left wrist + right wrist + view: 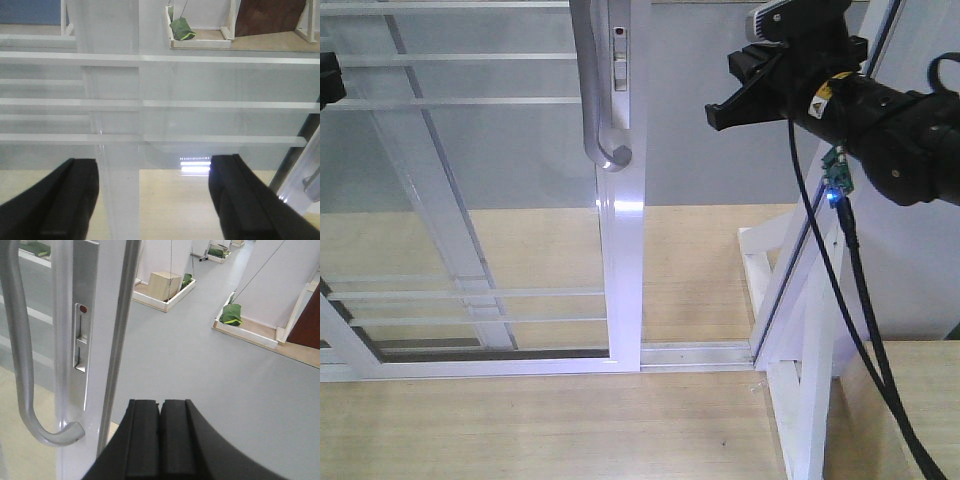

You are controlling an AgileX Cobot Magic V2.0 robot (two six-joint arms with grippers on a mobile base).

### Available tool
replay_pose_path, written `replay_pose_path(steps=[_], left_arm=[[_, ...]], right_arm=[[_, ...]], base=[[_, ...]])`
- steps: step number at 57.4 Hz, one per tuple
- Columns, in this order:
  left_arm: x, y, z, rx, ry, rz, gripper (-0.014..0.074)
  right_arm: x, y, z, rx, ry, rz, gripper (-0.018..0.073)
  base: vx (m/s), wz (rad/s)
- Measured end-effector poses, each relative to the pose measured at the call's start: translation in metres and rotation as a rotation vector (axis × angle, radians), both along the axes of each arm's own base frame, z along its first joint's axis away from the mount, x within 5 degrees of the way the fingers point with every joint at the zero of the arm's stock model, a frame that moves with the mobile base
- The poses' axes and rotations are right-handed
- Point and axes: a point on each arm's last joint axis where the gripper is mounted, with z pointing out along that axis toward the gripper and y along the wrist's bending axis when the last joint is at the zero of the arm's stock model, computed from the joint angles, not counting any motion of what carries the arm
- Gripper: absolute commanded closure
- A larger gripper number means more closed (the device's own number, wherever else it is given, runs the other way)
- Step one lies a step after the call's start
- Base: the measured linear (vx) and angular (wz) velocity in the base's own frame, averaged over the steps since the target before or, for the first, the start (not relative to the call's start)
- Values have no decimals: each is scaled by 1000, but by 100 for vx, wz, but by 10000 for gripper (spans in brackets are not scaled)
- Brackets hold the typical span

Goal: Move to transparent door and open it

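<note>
The transparent door (pixel 470 180) is a white-framed glass panel with thin horizontal white bars. Its curved grey pull handle (pixel 592 90) sits on the right edge stile (pixel 623 250). My right gripper (pixel 718 112) is shut and empty, level with the handle's lower end, to its right and apart from it. In the right wrist view the shut fingers (pixel 160 435) are right of the handle (pixel 20 365) and the lock plate (pixel 81 340). My left gripper (pixel 152 200) is open and empty, facing the glass and bars (pixel 150 104); only its black edge (pixel 328 80) shows at the far left.
A gap with grey floor lies between the stile and the slanted white frame post (pixel 800 300). Light wooden floor (pixel 520 420) runs below the bottom track. Beyond the glass are a wooden box (pixel 165 285), green bags (pixel 231 315) and a brown panel (pixel 270 17).
</note>
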Motion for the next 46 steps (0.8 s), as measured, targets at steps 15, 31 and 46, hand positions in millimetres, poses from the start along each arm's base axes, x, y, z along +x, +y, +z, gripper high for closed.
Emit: replay_pose_path(steps=[15, 31, 46], left_arm=[[7, -26, -13, 52, 55, -113, 30], [30, -62, -40, 62, 55, -217, 30], [53, -100, -67, 11, -33, -282, 30]], right_arm=[[-63, -26, 0, 0, 1, -15, 565], [-120, -45, 3, 31, -14, -39, 565], [-129, -49, 4, -8, -10, -44, 565]], base=[[0, 0], [0, 0], [0, 0]])
